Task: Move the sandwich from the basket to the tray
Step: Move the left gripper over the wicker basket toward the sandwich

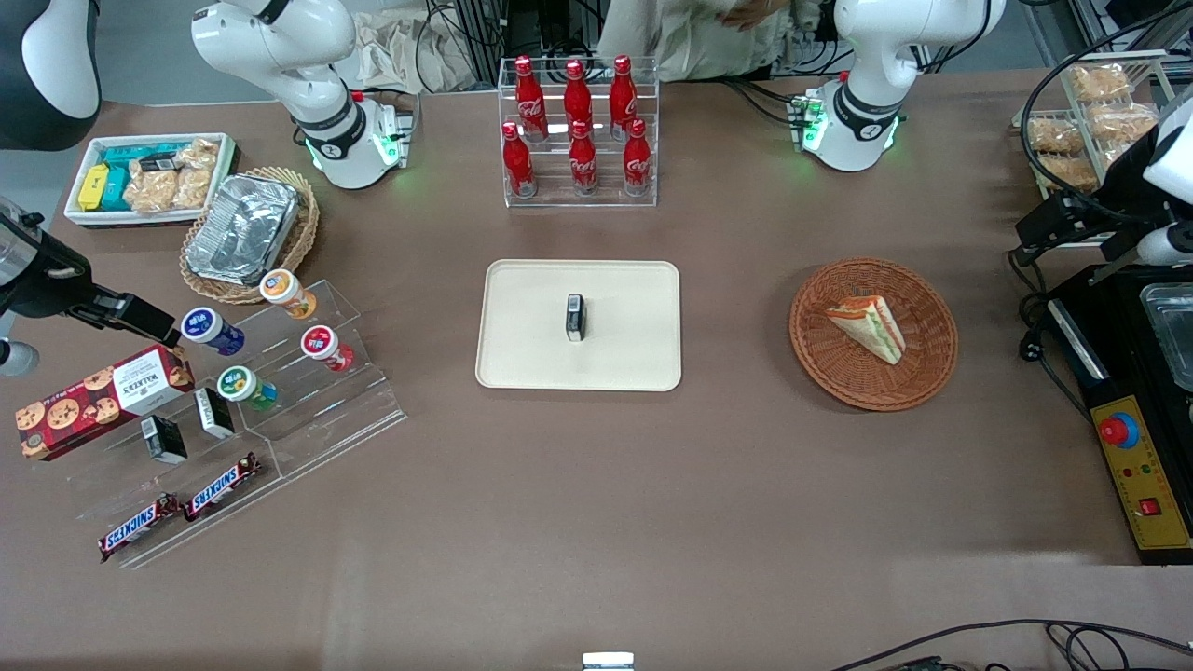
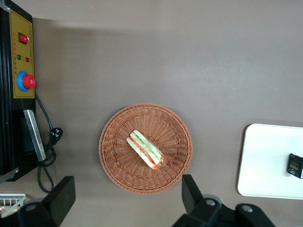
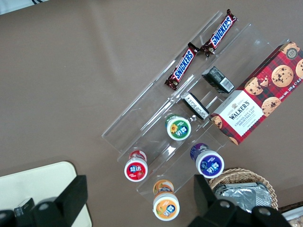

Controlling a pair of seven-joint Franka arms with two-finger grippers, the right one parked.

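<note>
The sandwich (image 1: 869,326) (image 2: 147,150), a pale wedge with green and orange-red filling, lies in the round reddish-brown wicker basket (image 1: 820,363) (image 2: 118,165). The cream tray (image 1: 531,326) (image 2: 265,161) lies flat beside the basket, toward the parked arm's end, with a small black box (image 1: 575,317) (image 2: 295,165) on it. My gripper (image 1: 1049,228) (image 2: 128,198) hangs high above the table, off the basket's rim toward the working arm's end. It is open wide, with nothing between its black fingers (image 2: 64,198).
A black and yellow control box with a red button (image 1: 1118,431) (image 2: 26,81) and its cable lie beside the basket. A rack of red bottles (image 1: 578,130) stands farther back than the tray. Bagged pastries (image 1: 1090,112) and stepped acrylic racks (image 1: 308,410) sit at the table's ends.
</note>
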